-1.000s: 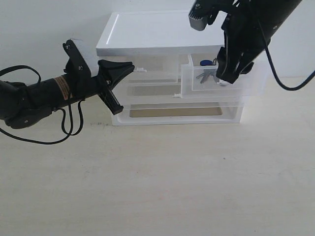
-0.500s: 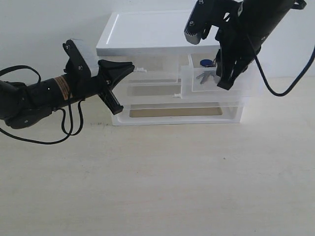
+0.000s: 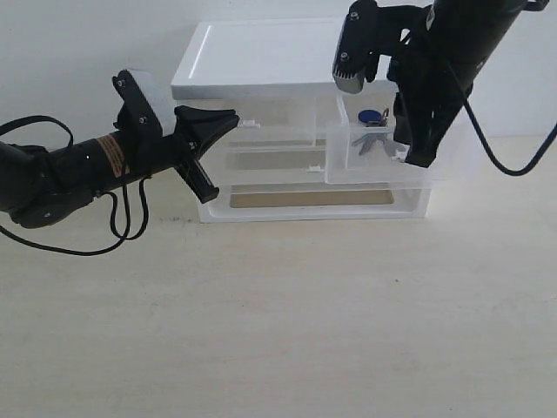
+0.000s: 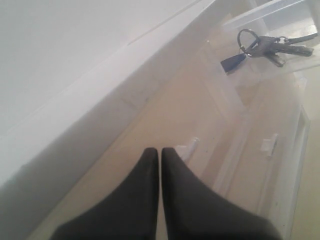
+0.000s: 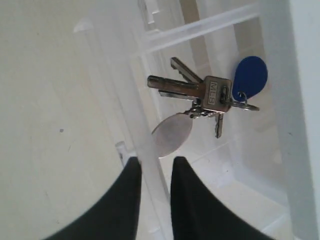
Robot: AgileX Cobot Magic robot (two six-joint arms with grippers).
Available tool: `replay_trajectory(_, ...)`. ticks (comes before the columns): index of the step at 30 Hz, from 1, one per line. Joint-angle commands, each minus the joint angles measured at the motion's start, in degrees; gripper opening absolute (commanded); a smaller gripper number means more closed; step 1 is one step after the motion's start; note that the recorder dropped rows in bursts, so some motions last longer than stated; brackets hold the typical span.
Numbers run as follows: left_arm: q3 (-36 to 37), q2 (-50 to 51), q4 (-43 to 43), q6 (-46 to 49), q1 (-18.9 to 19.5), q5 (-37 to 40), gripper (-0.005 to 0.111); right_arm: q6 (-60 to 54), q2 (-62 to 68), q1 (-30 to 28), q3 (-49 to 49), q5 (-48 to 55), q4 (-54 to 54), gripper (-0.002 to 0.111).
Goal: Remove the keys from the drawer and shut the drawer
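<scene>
The drawer (image 3: 344, 161) is seen pulled out from the upper right front of the drawer unit (image 3: 261, 61). The keys (image 3: 372, 132) are found lying inside it on the clear floor, just behind the front wall. The blue fob (image 5: 250, 77) is turned toward the unit and the grey oval tag (image 5: 172, 135) toward the front wall, with nothing resting on the bunch. The right gripper (image 3: 412, 157) is hung down over the pulled-out front of the unit. Its fingers (image 5: 127, 200) are closed to a narrow gap with the drawer's front wall caught between them, beside the small white tab (image 5: 120, 147). In the exterior view the right-hand end of the drawer is covered by that arm, whose grey wrist camera (image 3: 352, 52) is held above the unit's white top. At the unit's left front the left gripper (image 3: 228, 116) is levelled at the shut left-hand small drawer (image 3: 278, 131). Its fingertips (image 4: 150, 155) are pressed together and sit just beside that drawer's white handle (image 4: 187, 146), though contact cannot be made out. Lower in the unit the wider drawers (image 3: 313, 198) are shut. A black cable (image 3: 127, 237) is hung in loops from the left arm, over the pale table (image 3: 305, 331) to the left of the unit.
</scene>
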Motion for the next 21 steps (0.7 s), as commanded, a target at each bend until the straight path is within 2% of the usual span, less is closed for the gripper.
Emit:
replay_trajectory(1, -1.12, 1.05, -5.46, -0.52, -0.05, 5.97, 0.004, -3.23, -1.34, -0.53, -0.07, 5.15, 3.94, 0.0)
replay_trajectory(4, -1.12, 1.05, -5.46, -0.52, -0.05, 5.97, 0.004, -7.96, -1.34, -0.53, -0.07, 9.5, 9.17, 0.0)
replay_trajectory(7, -1.12, 1.05, -5.46, -0.52, -0.05, 5.97, 0.004, -7.77, -1.34, -0.53, -0.07, 9.68, 9.27, 0.0)
replay_trajectory(11, -1.12, 1.05, -5.46, -0.52, -0.05, 5.97, 0.004, -2.73, -1.34, -0.53, -0.07, 6.11, 5.9, 0.0)
replay_trajectory(13, -1.12, 1.05, -5.46, -0.52, -0.05, 5.97, 0.004, 4.17, -1.34, -0.53, -0.07, 3.25, 1.55, 0.001)
replay_trajectory(16, -1.12, 1.05, -5.46, -0.52, -0.05, 5.97, 0.004, 9.01, -1.34, -0.53, -0.07, 4.21, -5.23, 0.015)
replay_trajectory(21, -1.12, 1.05, -5.46, -0.52, -0.05, 5.97, 0.004, 8.22, -1.34, -0.53, -0.07, 6.09, -4.58, 0.029)
